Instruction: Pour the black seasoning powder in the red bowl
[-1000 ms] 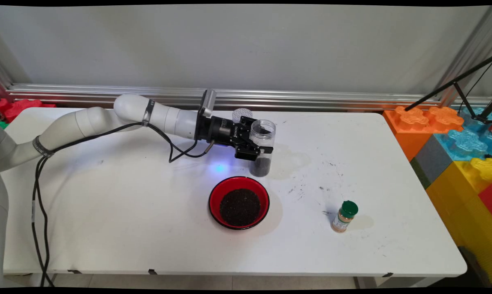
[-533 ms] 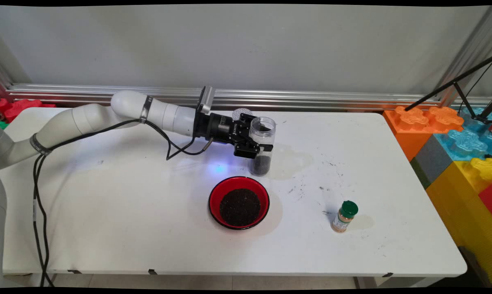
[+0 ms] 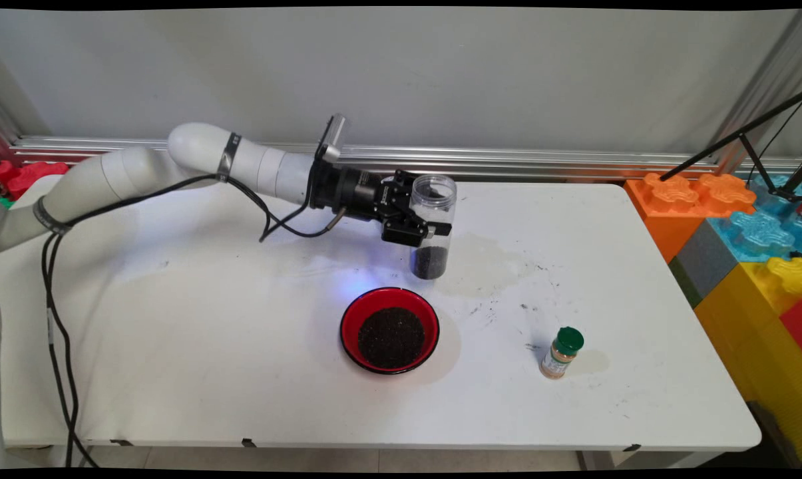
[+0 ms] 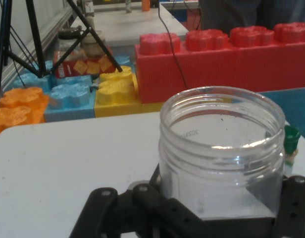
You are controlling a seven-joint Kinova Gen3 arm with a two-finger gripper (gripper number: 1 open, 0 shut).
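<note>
The clear plastic jar [image 3: 432,226] sits just above centre of the main view, upright, lid off, a dark granular fill settled in its bottom third, and it looks lifted clear of the table [image 3: 174,346], though its base is close enough to the surface that I would not swear to it. The hand [image 3: 426,230] comes in sideways from the left and is pinching the jar around its middle, one finger on either side; the hand view shows the open mouth [image 4: 222,119] level and right in front of the camera, black linkage hugging the wall below the threads. Handling it well means keeping that mouth level and the squeeze steady, since a smooth round wall can slip or twist in a two-finger pinch. Just below it in the frame lies a red bowl [image 3: 389,330] already holding dark grains. Well to the lower right stands a green-capped spice bottle [image 3: 561,352], with dark specks scattered on the table between.
</note>
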